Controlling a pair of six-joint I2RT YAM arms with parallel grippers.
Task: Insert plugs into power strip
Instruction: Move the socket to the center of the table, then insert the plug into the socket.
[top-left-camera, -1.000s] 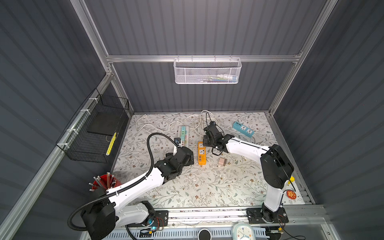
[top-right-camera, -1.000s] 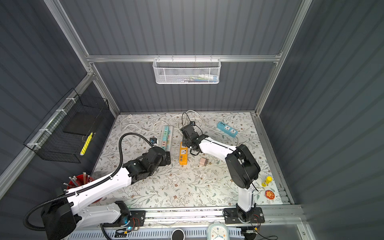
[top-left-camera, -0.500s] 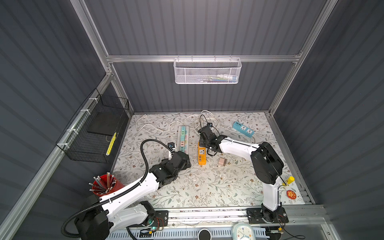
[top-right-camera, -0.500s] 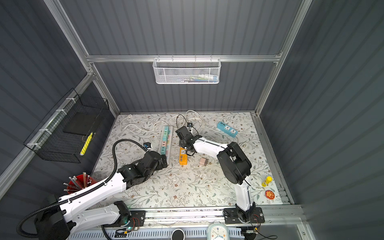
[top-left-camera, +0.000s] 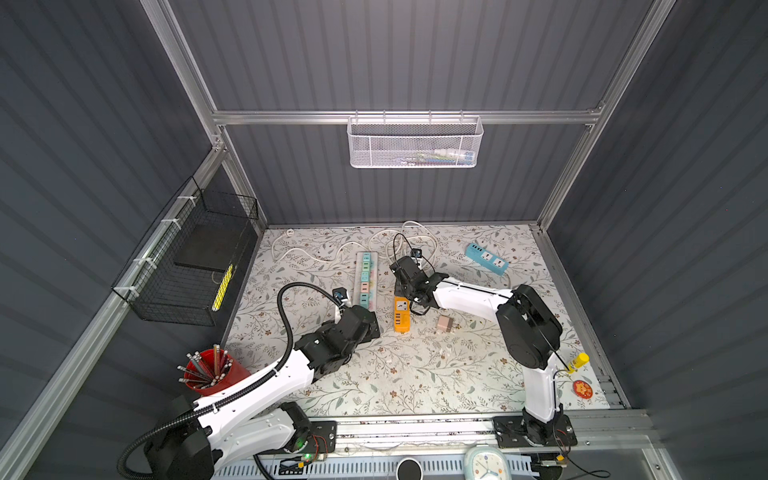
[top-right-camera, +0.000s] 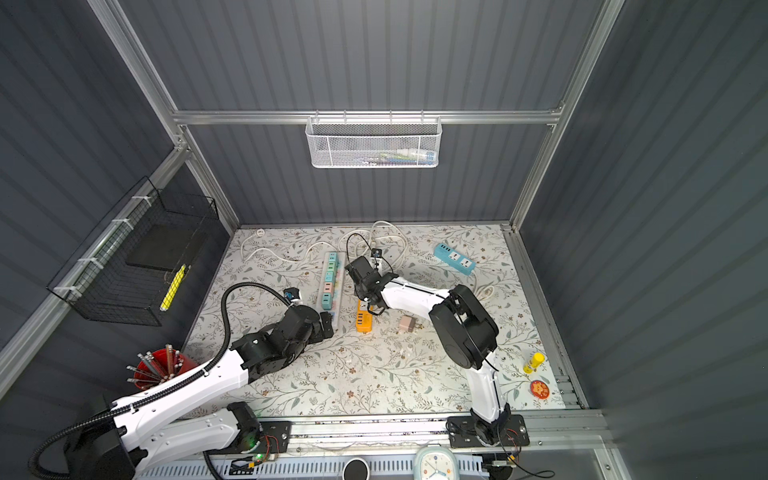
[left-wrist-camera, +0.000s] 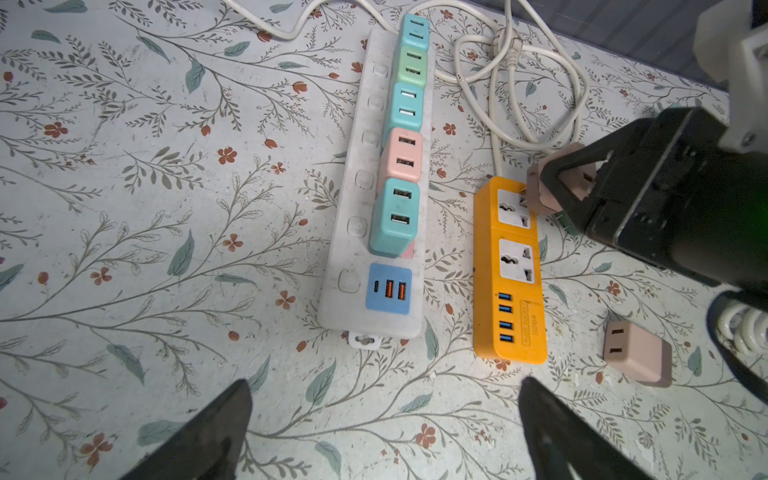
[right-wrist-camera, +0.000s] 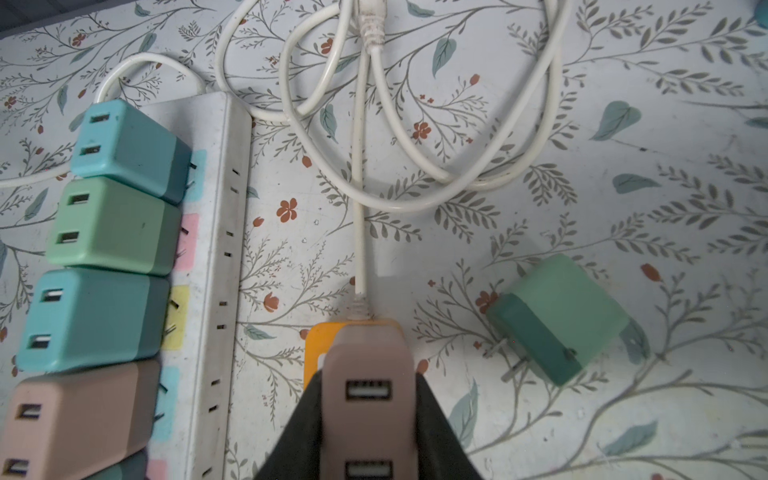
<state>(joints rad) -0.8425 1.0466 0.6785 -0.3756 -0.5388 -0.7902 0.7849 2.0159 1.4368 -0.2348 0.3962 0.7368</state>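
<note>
Nearest, left pincer, jaws wide and empty, above the surface. Beyond, right pincer clamps a pink plug at the far socket of the orange power strip; prongs should be squared to the slots before pressing straight down. Farther, five plugs seated in the white power strip.

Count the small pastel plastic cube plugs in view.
8. Five stand in the long white power strip: teal, mint, teal, pink, teal. The right gripper holds a pink cube over the orange power strip; another pink and a mint cube lie loose on the floral mat.
</note>
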